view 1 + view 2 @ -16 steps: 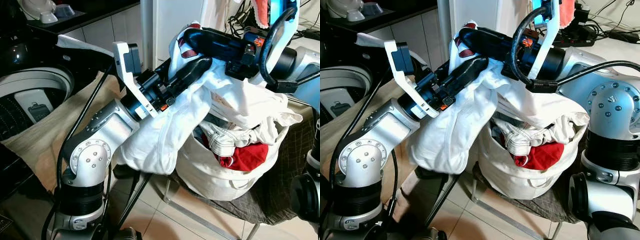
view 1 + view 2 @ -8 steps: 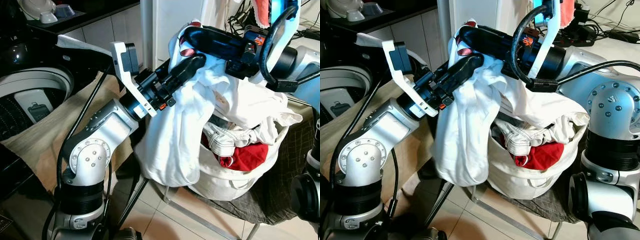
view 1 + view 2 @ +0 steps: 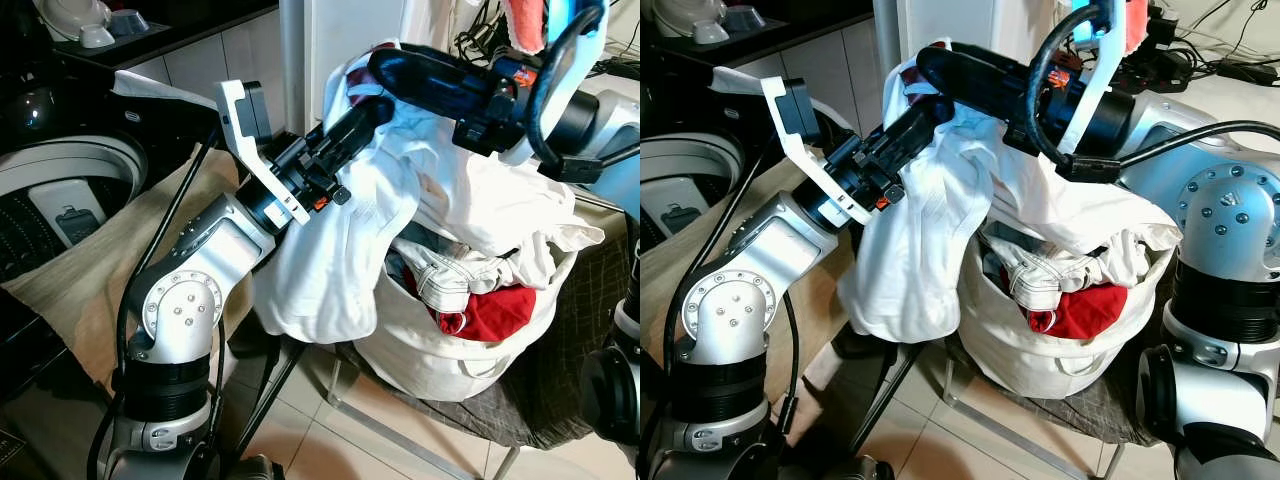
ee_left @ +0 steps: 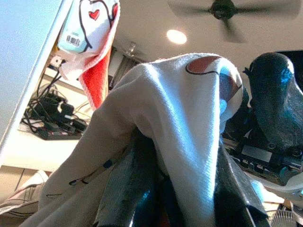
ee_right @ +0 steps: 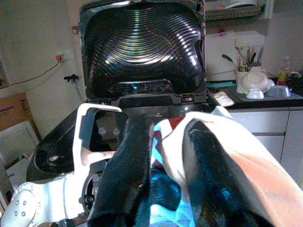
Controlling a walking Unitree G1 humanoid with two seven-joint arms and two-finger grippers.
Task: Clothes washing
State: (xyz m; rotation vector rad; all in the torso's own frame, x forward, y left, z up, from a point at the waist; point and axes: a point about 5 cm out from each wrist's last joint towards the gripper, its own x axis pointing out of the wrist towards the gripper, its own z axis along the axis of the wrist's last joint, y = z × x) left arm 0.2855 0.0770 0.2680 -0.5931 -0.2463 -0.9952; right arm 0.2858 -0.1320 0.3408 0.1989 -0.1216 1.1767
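White garment being lifted out of the laundry basket by both claws

The white garment (image 3: 340, 250) is being held high above the laundry basket (image 3: 440, 350), probably so that its hanging folds clear the rim on the way to the open washing machine (image 3: 60, 200) at nine o'clock. The left claw (image 3: 365, 110), its arm being angled up toward one o'clock, is gripping the cloth near its top; the right claw (image 3: 940, 62), reaching across toward nine o'clock, is pinching the same bunch.

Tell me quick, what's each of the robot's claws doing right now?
Left gripper: closed on the white garment, lifted above the laundry basket.
Right gripper: closed on the same white garment, near its top.
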